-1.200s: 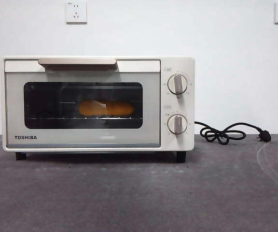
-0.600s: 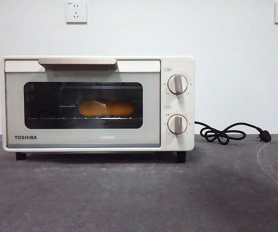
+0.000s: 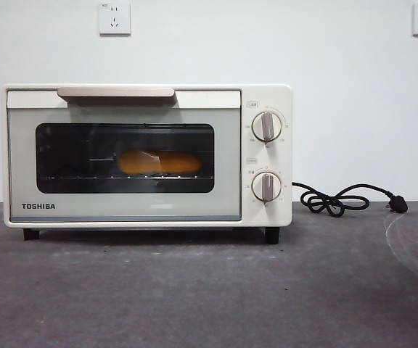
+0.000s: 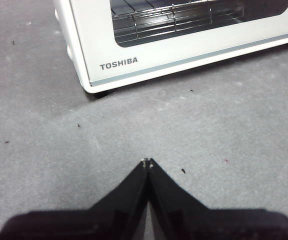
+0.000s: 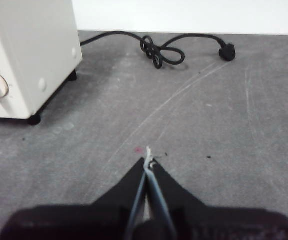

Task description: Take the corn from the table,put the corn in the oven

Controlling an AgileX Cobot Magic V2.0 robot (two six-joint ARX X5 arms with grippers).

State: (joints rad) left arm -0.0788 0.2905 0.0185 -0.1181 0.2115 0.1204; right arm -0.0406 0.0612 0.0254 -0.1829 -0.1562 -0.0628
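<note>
The corn (image 3: 160, 162) lies on the rack inside the oven (image 3: 148, 156), seen orange through the dark glass of the closed door. The oven stands on the table (image 3: 209, 290). My left gripper (image 4: 147, 162) is shut and empty, hovering over bare table in front of the oven's Toshiba corner (image 4: 119, 63). Off the oven's knob side (image 5: 29, 55), my right gripper (image 5: 148, 161) is shut and empty above the table. Neither gripper shows in the front view.
A black power cord with plug (image 3: 339, 199) lies coiled on the table to the right of the oven, also seen in the right wrist view as the cord (image 5: 159, 50). Two wall sockets (image 3: 115, 18) sit on the white wall behind.
</note>
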